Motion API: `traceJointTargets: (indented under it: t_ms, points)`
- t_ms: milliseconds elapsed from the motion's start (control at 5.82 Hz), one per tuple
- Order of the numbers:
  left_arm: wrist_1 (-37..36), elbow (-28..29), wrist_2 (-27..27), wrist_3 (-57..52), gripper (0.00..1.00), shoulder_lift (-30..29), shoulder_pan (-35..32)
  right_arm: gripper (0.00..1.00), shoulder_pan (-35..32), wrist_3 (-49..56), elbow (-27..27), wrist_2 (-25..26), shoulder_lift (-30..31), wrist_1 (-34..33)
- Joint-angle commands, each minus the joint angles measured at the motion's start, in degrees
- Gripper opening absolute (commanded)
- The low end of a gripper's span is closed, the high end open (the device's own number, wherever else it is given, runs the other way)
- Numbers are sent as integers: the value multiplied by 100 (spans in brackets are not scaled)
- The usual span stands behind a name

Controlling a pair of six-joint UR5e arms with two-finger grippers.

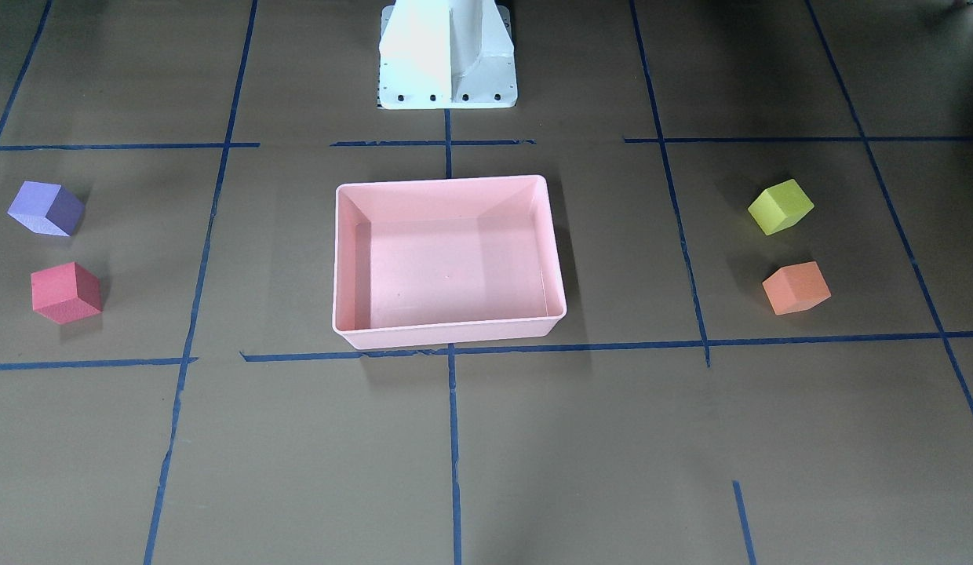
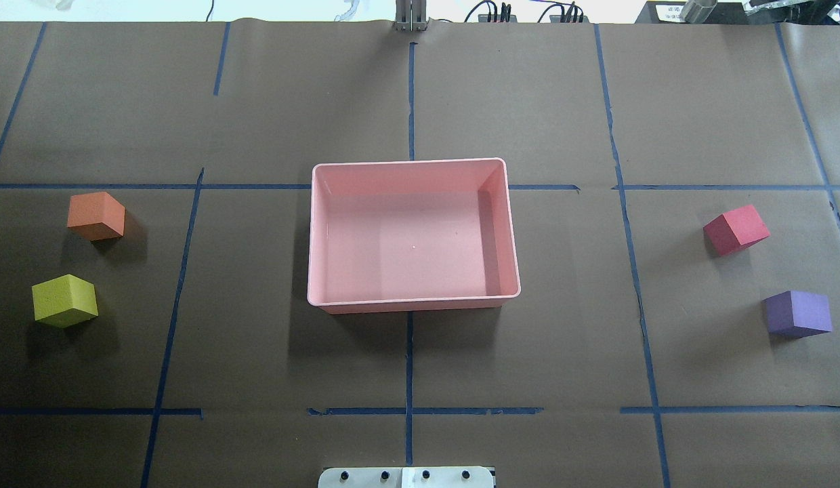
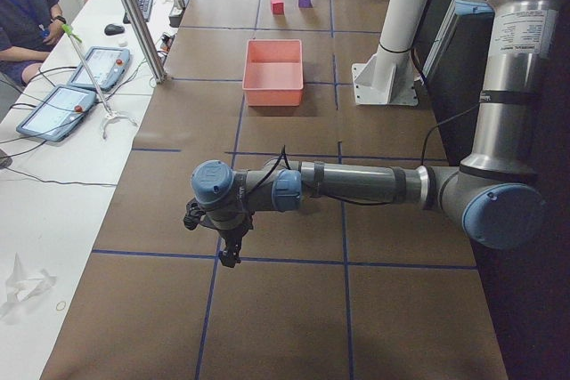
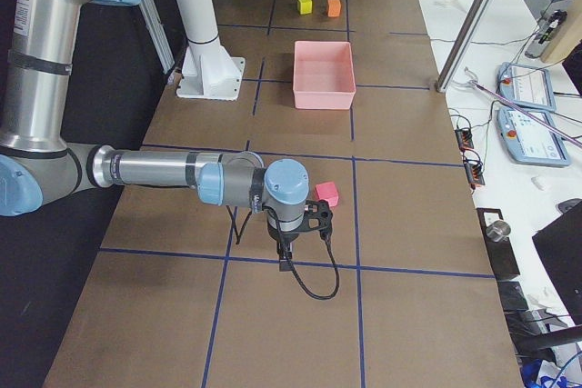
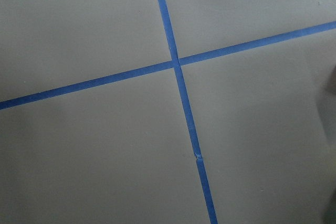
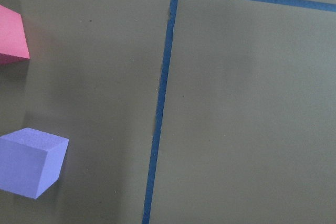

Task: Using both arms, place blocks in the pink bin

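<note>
The pink bin (image 1: 451, 337) stands empty at the table's middle; it also shows overhead (image 2: 413, 306). The purple block (image 2: 797, 313) and the red block (image 2: 736, 229) lie on the robot's right side; both show at the left edge of the right wrist view, purple (image 6: 31, 161) and red (image 6: 11, 35). The yellow-green block (image 2: 64, 300) and the orange block (image 2: 95, 215) lie on the robot's left side. My left gripper (image 3: 230, 251) and my right gripper (image 4: 284, 256) show only in the side views, hanging above the table at its ends. I cannot tell whether they are open or shut.
The white robot base (image 1: 447, 55) stands behind the bin. Blue tape lines grid the brown table. In the exterior left view an operators' table with tablets (image 3: 53, 113), a seated person (image 3: 22, 6) and a metal post (image 3: 134, 15) border the left side.
</note>
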State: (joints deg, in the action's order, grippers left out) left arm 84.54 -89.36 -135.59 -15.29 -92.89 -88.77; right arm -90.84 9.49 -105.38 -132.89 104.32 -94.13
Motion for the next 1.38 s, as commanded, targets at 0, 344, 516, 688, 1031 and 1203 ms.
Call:
traceJointTargets:
  t_ms: [0,344,516,688,1031,1203]
  points:
    - [1,-3,-3,0,100,-1,9,100,5,-9,-27,-9,-26,9]
    - [54,-82,23,0,100,-9,9,100,232,-409,61,-148,-648,9]
    - [54,-212,84,44,100,-35,70,100,547,-509,70,-184,-685,679]
    - [71,-205,59,61,100,-97,70,100,1020,-562,35,-237,-694,1225]
    - [386,-126,59,62,100,-238,79,98,1960,-2081,26,-176,-1096,1606]
    - [518,-126,59,62,100,-212,79,99,2626,-3118,148,329,-1107,2505]
